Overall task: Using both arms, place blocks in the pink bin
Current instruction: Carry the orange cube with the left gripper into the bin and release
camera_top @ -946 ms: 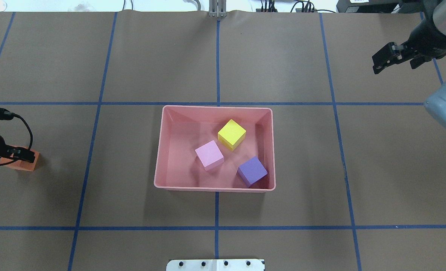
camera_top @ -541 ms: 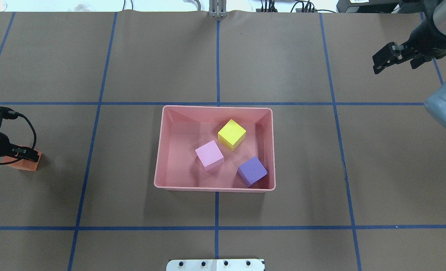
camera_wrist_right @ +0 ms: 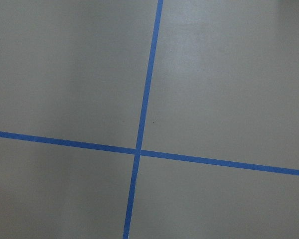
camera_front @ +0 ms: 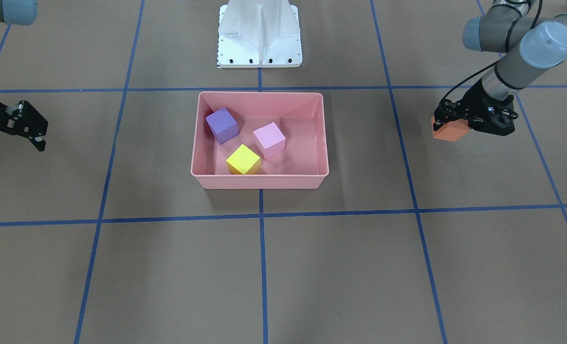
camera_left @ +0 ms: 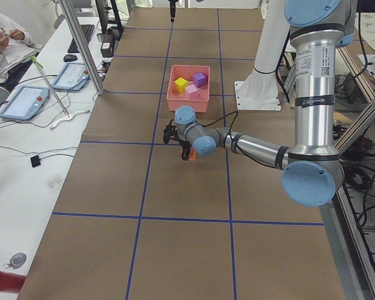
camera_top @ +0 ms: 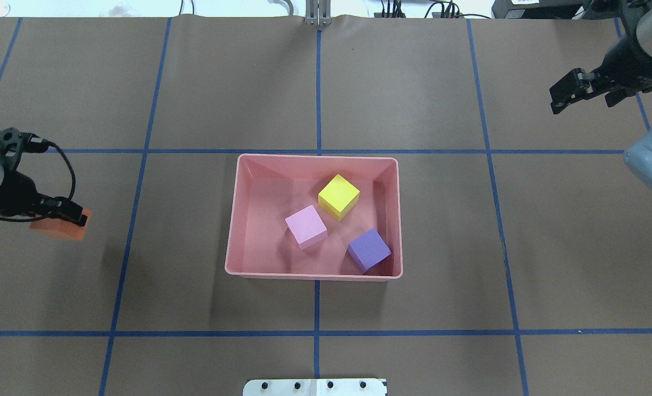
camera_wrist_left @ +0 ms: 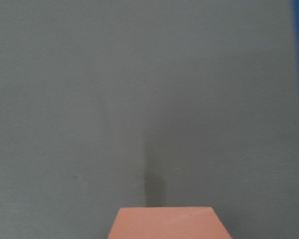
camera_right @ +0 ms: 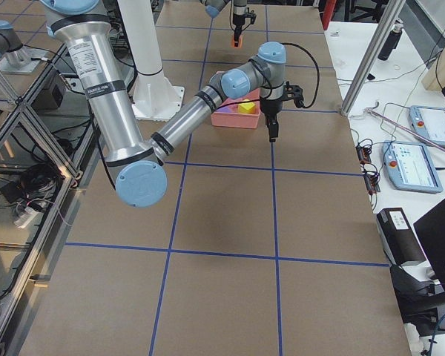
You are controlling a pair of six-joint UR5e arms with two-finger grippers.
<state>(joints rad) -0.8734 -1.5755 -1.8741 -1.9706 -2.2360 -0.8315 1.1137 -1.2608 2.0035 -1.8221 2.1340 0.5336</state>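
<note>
Front-facing camera: I see the pink bin (camera_front: 259,182) at the middle of the table (camera_front: 360,267), just out from the white pedestal base (camera_front: 259,33). Three cubes lie on its floor: the purple block (camera_front: 222,125), the pink-lilac block (camera_front: 269,139) and the yellow block (camera_front: 243,159). The left gripper (camera_front: 451,124) is clamped on the orange block (camera_front: 449,133), well off to the bin's right. The right gripper (camera_front: 32,134) hangs well out on the left, jaws parted, nothing between them.

Overhead camera: the purple block sits in the bin's near right corner. The yellow one lies toward the far wall, and the pink-lilac one is about mid-floor, just beside it. The orange block's shadow falls apart from it, so I read it as held clear of the table.

Left side camera: the left arm (camera_left: 256,149) reaches low, orange block under its fingers, with the bin and its three cubes beyond.

Right side camera: the right arm (camera_right: 200,111) hides much of the bin; I make out the yellow and purple cubes inside.

Left wrist camera: the orange block's top fills the bottom edge.

Right wrist camera: only table and crossing blue tape lines (camera_wrist_right: 139,149).
</note>
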